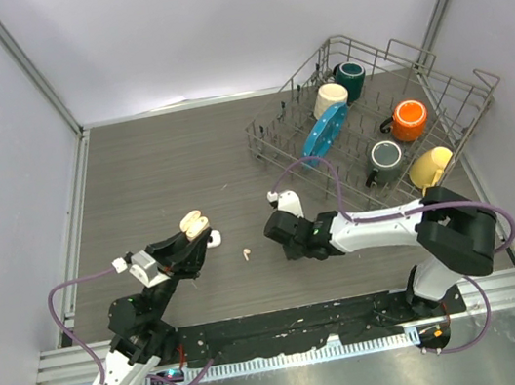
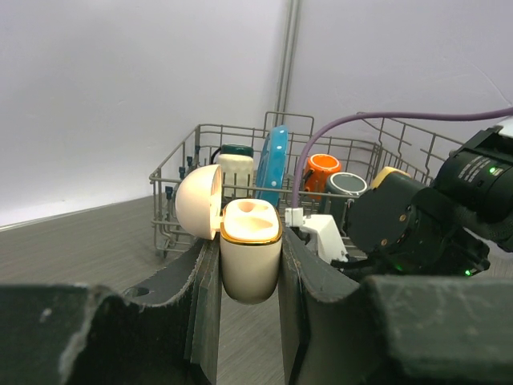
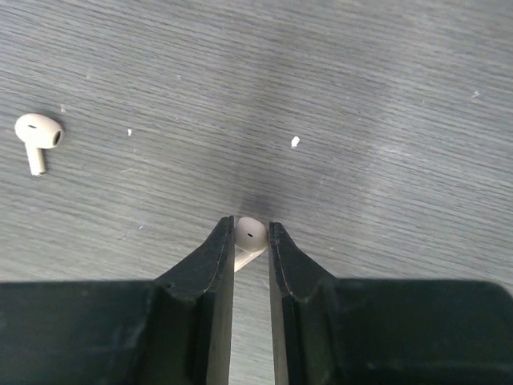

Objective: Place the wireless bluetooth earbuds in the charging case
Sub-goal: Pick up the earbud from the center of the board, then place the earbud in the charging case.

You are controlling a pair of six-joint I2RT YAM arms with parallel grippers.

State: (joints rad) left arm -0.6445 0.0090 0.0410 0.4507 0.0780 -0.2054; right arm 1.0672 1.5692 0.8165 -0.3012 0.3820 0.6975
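Note:
My left gripper [image 2: 250, 265] is shut on the pale beige charging case [image 2: 250, 253], held upright above the table with its lid [image 2: 199, 200] swung open to the left. The case also shows in the top view [image 1: 195, 227]. My right gripper [image 3: 251, 234] is shut on a pale earbud [image 3: 252, 233], pinched by its head at the fingertips close to the table. A second earbud [image 3: 38, 136] lies loose on the table to the left; in the top view [image 1: 246, 252] it lies between the two grippers. Other earbuds are not visible.
A wire dish rack [image 1: 446, 136] at the back right holds several mugs, among them an orange mug [image 1: 409, 119], and a blue plate [image 1: 325, 130]. The right arm [image 2: 417, 224] is to the right of the case. Grey walls enclose the table.

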